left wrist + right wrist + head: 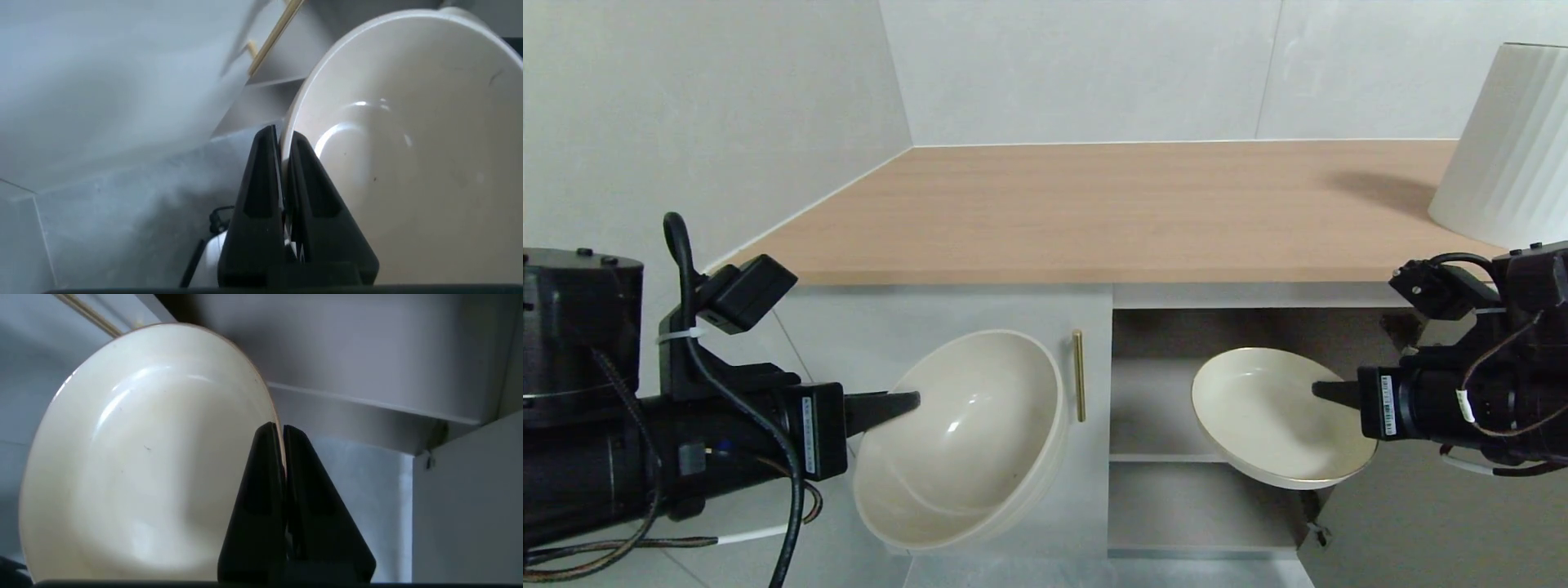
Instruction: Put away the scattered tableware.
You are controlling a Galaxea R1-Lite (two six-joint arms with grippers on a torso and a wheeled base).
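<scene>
the left gripper is clamped on the bowl rim, the right gripper on the plate rim. the plate is at the open cabinet, likely for shelving.

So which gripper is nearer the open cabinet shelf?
Right. The right gripper holds a plate at the shelf; the left gripper holds a bowl before the closed door.
</scene>
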